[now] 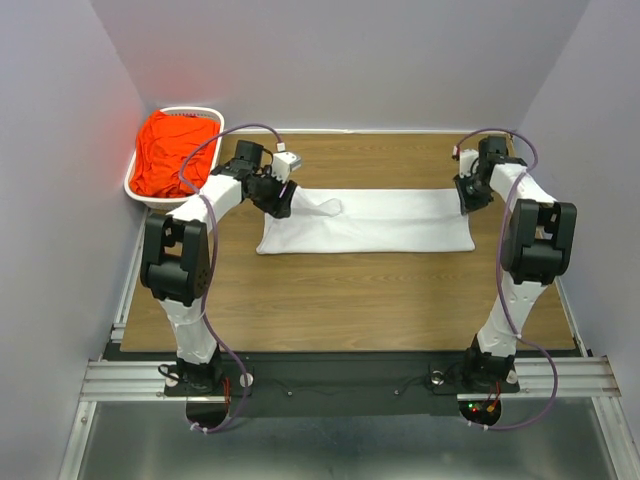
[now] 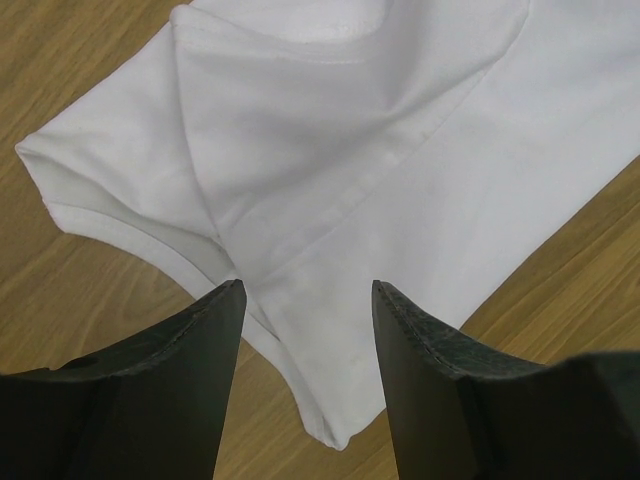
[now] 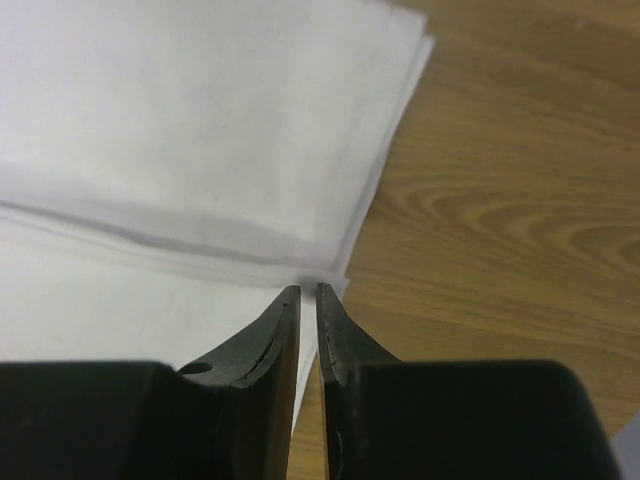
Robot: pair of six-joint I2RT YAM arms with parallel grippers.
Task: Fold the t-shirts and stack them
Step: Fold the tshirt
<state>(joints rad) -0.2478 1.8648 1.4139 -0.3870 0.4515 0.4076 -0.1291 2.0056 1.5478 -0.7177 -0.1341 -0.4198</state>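
Note:
The white t-shirt (image 1: 380, 225) lies folded into a long strip across the middle of the wooden table. My left gripper (image 1: 283, 200) is at its left end. In the left wrist view it (image 2: 305, 285) is open, with its jaws astride a corner of the shirt (image 2: 380, 150) next to the sleeve. My right gripper (image 1: 470, 195) is at the strip's right end. In the right wrist view it (image 3: 308, 288) is shut, with its tips just above the layered edge of the shirt (image 3: 180, 120). The orange-red t-shirt (image 1: 168, 150) lies crumpled in the basket.
A white slotted basket (image 1: 135, 190) stands at the back left corner, overhanging the table's edge. Bare wooden table (image 1: 350, 300) lies in front of the white shirt. Grey walls close in on the left, the back and the right.

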